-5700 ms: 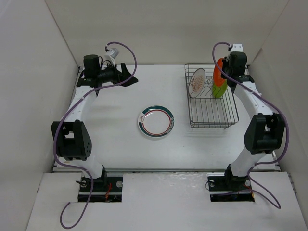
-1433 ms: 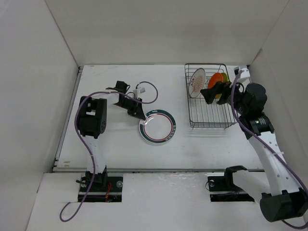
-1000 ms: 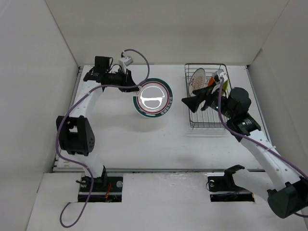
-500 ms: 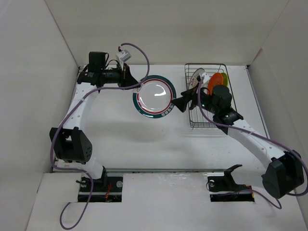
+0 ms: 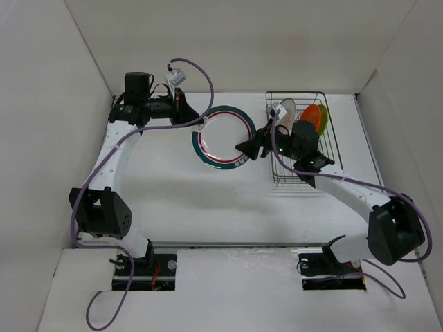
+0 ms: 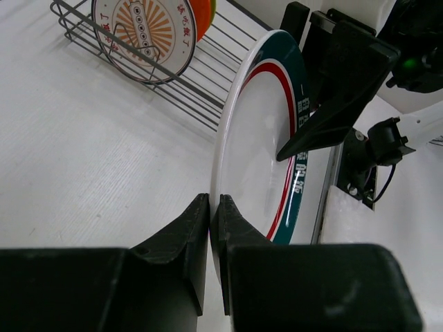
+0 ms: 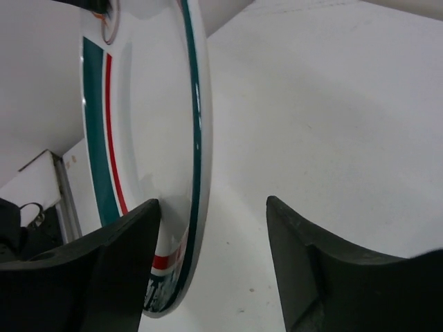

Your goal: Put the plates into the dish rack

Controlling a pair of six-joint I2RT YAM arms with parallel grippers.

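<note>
The large white plate [image 5: 223, 137] with teal and red rim rings hangs on edge above the table, left of the dish rack [image 5: 331, 145]. My left gripper [image 5: 200, 122] is shut on its left rim, which is pinched tight between the jaws [image 6: 214, 216]. My right gripper [image 5: 247, 148] stands open astride the opposite rim. In the right wrist view, one finger [image 7: 118, 270] lies near the plate's face [image 7: 142, 124] and the other stands well clear. The sunburst plate [image 5: 284, 114], the orange plate [image 5: 313, 116] and a sliver of the lime green plate [image 5: 324, 115] stand upright in the rack's far end.
The rack's wire side [image 6: 176, 86] lies just beyond the held plate in the left wrist view. White walls close in the table at left, back and right. The right arm's forearm [image 5: 339, 185] crosses the rack's near corner.
The right gripper has swung left from over the rack to the held plate's right rim, and its jaws have opened around it. The left arm keeps the plate raised and has tilted it more on edge.
</note>
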